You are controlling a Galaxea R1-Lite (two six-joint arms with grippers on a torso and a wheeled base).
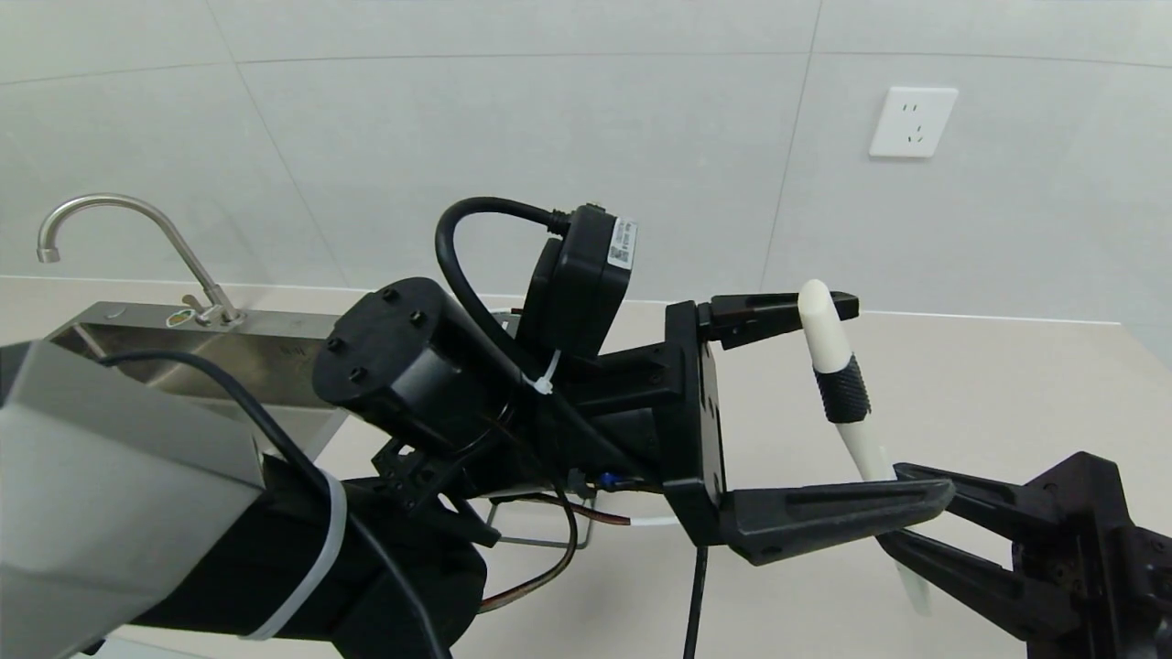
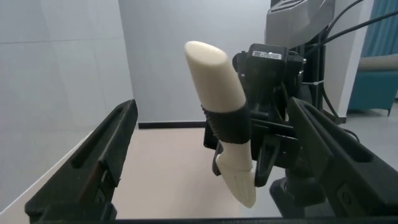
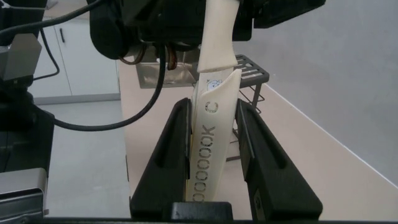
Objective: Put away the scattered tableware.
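Observation:
A white utensil [image 1: 829, 343] with a black grip band is held upright above the counter. My right gripper [image 1: 902, 513] at the lower right is shut on its flat lower part [image 3: 208, 143], which has a row of holes. My left gripper [image 1: 902, 403] is open, with its two fingers on either side of the utensil's handle [image 2: 217, 81] and a gap on each side in the left wrist view. The handle's rounded tip stands close to the upper left finger [image 1: 778, 311] in the head view. The right gripper [image 2: 267, 149] shows just behind the handle in the left wrist view.
A steel sink [image 1: 265, 334] with a curved faucet [image 1: 119, 210] is set in the counter [image 1: 989, 394] at the left. A wire dish rack [image 3: 249, 68] stands on the counter beneath my left arm. A wall socket [image 1: 913, 122] is on the tiled wall.

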